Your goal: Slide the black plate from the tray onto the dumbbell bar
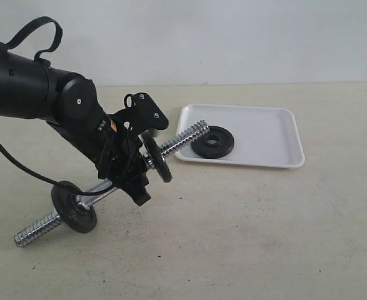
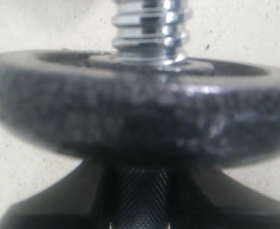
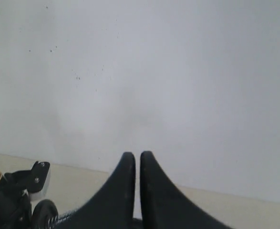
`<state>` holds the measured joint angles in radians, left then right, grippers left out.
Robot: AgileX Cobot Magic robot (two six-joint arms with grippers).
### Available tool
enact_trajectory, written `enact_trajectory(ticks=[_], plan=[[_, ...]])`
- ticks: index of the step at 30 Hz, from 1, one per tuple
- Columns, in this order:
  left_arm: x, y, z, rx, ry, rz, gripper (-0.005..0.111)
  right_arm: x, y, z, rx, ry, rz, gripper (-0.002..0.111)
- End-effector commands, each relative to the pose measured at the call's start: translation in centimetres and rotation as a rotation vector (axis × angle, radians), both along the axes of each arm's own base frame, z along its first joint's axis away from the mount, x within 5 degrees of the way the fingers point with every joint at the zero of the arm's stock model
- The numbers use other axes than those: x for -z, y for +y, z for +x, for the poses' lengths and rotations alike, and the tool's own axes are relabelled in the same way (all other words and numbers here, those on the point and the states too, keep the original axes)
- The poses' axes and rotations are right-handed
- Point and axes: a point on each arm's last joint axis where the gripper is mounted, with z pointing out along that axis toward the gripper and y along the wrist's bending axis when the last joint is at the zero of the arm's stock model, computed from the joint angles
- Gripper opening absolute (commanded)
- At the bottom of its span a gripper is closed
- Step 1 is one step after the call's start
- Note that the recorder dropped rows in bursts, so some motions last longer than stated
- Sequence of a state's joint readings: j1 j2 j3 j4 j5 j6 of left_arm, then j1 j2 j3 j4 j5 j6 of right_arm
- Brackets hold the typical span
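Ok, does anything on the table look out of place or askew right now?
Nothing spilled or broken. The one oddity: the dumbbell bar, gripped mid-length by the left pincer, sits askew with a threaded end poking over the tray rim beside the black plate lying flat inside.

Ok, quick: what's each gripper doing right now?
Left gripper: closed on the dumbbell bar, gripping its middle.
Right gripper: closed, holding nothing.

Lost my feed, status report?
Left gripper clamps dumbbell bar. Right gripper shut, empty. Black plate flat in tray. Bar tip beside it, nothing between.
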<state>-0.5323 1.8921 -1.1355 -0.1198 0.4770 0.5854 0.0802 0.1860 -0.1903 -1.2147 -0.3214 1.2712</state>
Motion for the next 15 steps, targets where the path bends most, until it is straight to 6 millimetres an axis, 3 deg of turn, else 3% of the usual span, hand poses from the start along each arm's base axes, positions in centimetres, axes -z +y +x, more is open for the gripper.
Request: enact_trajectory(ticks=[1,7,11,15], plan=[[-2.8,-0.5,1.2,-0.061,-0.146,-0.121,0.004,-4.2,0.2,1.9,0.002,-0.05,-0.037,0.002],[-2.9,1.0,2.1,-0.151,-0.143,-0.143,0.004,-8.6,1.1,7.1,-0.037,-0.04,-0.098,0.002],[-2.9,2.7,2.8,-0.223,-0.128,-0.147,0.004,-8.7,1.6,11.9,-0.052,0.033,-0.163,0.002],[-3.1,3.6,3.1,-0.247,-0.129,-0.146,0.004,-8.5,2.4,16.3,-0.09,-0.006,-0.339,0.002]])
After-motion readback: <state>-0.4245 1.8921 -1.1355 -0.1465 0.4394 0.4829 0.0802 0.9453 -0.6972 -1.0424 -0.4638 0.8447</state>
